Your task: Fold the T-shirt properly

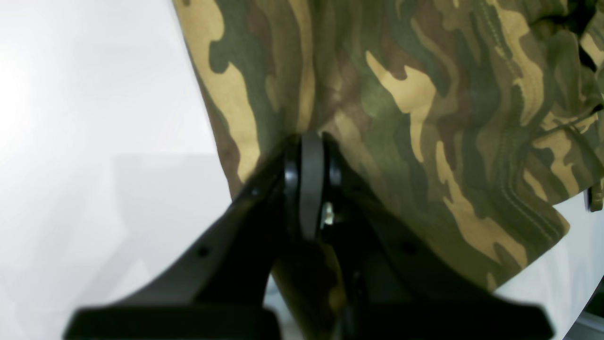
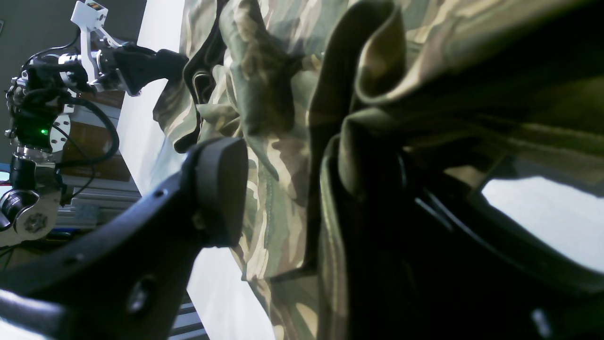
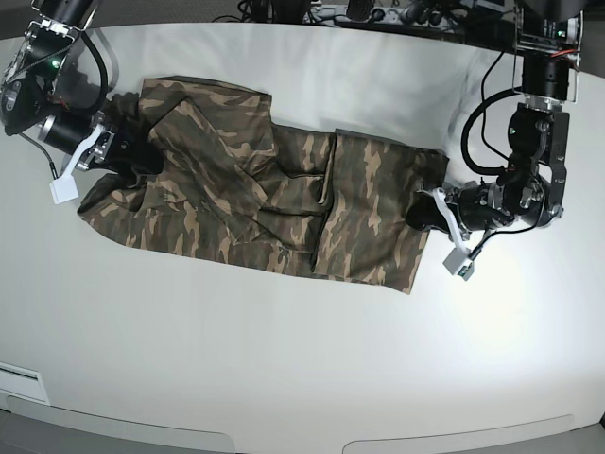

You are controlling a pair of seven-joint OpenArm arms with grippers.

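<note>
Around T-shirt (image 3: 255, 199), bare white table (image 3: 302, 359).

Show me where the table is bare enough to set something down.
Bare table runs along the whole near side below the shirt, and in a narrower strip beyond it. Crowded: both shirt ends, with the left pincer shut on one and the right pincer open at the other.

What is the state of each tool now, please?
Left tool: closed on the T-shirt edge.
Right tool: open wide, with T-shirt fabric between its jaws.
</note>
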